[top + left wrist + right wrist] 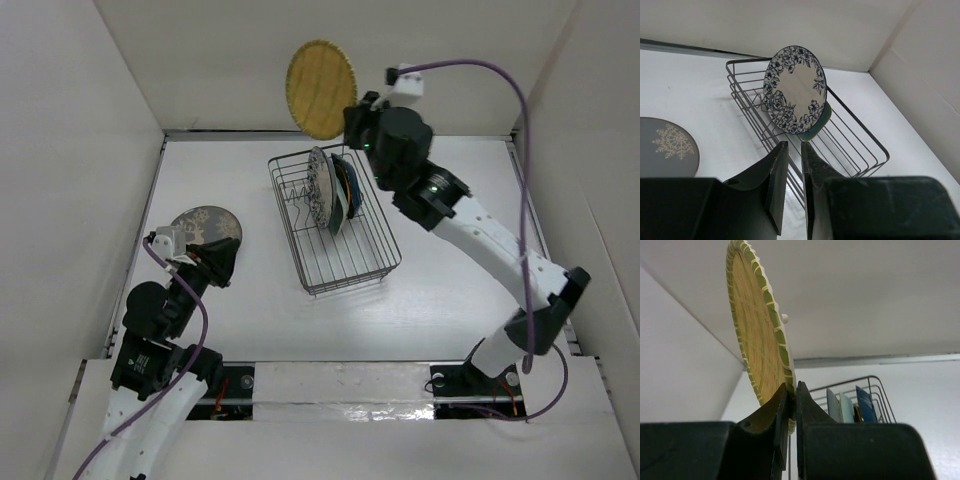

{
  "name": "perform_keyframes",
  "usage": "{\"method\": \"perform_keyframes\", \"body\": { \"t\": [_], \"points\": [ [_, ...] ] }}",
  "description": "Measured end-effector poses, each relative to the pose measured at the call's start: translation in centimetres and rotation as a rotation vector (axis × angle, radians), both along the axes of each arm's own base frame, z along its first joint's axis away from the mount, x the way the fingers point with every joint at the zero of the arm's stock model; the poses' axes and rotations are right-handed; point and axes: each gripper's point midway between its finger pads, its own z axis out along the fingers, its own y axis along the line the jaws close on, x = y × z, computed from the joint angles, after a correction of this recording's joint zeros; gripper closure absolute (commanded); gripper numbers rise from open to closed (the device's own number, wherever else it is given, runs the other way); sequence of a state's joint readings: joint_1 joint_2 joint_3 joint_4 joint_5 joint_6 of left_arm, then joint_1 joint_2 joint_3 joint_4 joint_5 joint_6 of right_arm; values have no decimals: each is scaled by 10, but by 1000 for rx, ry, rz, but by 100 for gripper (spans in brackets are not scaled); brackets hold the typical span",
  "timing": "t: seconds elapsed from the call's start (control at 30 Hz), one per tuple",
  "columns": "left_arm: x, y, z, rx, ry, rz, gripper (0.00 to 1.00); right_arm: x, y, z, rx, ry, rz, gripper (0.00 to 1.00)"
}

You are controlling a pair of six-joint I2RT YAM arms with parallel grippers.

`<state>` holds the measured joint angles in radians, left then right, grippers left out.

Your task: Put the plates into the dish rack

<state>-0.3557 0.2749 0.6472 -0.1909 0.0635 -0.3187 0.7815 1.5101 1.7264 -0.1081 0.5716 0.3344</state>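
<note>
The right arm (470, 225) reaches from its base at the near right across the counter (250, 310) to the far wall, wrist raised, and the right jaws are clamped on the lower rim of a yellow round plate (321, 88). The plate stands on edge in the air beyond the far end of the dish rack (362, 262), clear of the wires. From the right wrist its ribbed yellow-green rim (760, 340) rises up and to the left from the jaws. The left arm (160, 320) is folded low at the near left. The left jaws are drawn almost together with only a thin slit between them, holding nothing and pointing toward the rack (860, 135). Just beside them a grey round plate (207, 225) with a pale snowflake-like motif (670, 142) lies flat on the counter, well apart from the rack. In the far half of the rack, 1 patterned round plate (320, 185) stands upright, its flowered face (795, 90) turned toward the left arm. Close behind it stand a pale green plate (846, 407) and a dark blue plate (866, 405). The near half of the rack shows bare wire. A purple cable (500, 85) arcs above the right arm near the right wall, and white walls close in the counter on 3 sides
</note>
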Motion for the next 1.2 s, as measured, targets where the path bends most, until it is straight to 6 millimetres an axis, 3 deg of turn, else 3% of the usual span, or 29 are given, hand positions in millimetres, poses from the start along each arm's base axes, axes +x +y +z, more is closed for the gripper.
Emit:
{"method": "perform_keyframes", "body": {
  "t": [0.07, 0.23, 0.33, 0.43, 0.53, 0.83, 1.2],
  "points": [
    [-1, -1, 1, 0, -3, -9, 85, 5, 27, -17, -89, 47, -24, 100],
    [-2, -2, 1, -1, -6, -15, 85, 15, 82, -103, -385, 199, -90, 100],
    [-4, -1, 3, -3, -13, -15, 85, 15, 94, -156, -543, 277, -121, 100],
    [-5, -1, 4, -6, -21, -15, 85, 15, 89, -191, -655, 337, -159, 100],
    [-6, -1, 5, -8, -26, -15, 86, 14, 81, -204, -690, 367, -203, 100],
    [-6, 0, 6, -9, -27, -15, 85, 16, 68, -211, -664, 386, -293, 100],
    [-6, 0, 6, -9, -27, -15, 85, 19, 72, -265, -726, 441, -288, 100]
  ]
}}
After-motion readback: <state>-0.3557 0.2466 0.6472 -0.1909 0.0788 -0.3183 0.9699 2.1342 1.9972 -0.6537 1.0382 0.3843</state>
